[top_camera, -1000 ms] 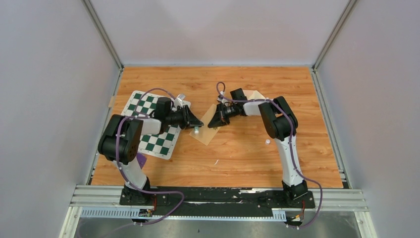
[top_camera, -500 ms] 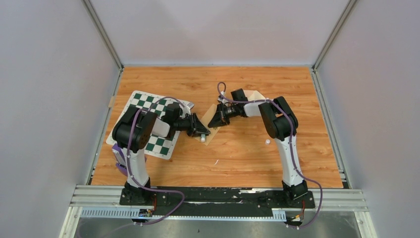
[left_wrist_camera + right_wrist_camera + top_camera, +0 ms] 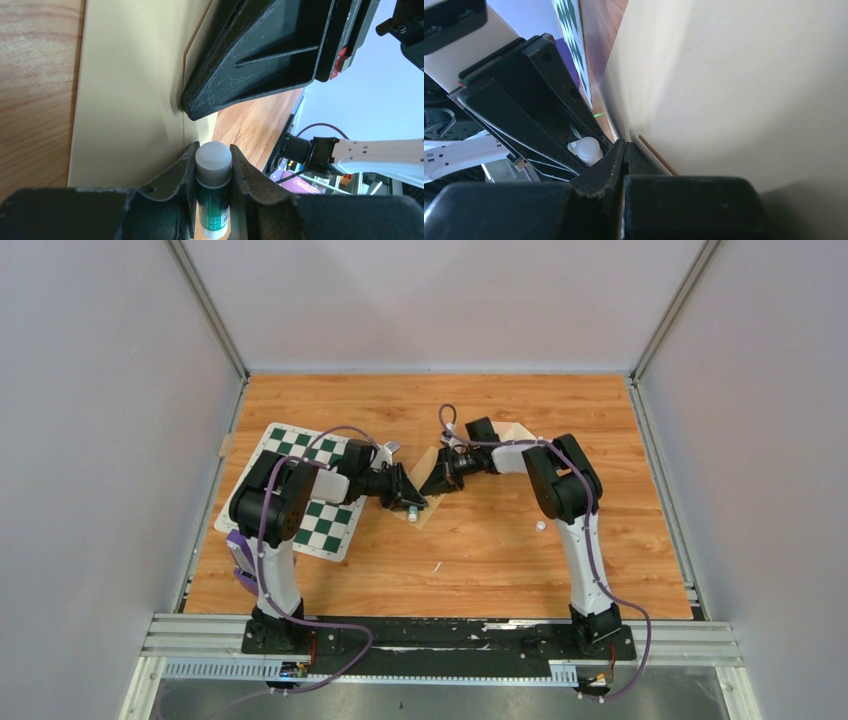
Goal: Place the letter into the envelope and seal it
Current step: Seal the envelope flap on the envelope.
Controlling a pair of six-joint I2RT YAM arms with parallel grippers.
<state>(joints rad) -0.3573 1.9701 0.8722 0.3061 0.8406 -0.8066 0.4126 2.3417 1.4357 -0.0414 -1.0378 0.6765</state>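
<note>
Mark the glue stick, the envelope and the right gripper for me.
glue stick (image 3: pixel 212 195): left wrist view, green label below the white tip.
envelope (image 3: pixel 130 90): left wrist view, bare tan face.
right gripper (image 3: pixel 625 148): right wrist view, where its closed fingertips meet.

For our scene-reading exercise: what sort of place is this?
Probably a robotics lab test cell: left arm and right arm mounted at an aluminium rail, plain grey panels walling in the wooden table.
</note>
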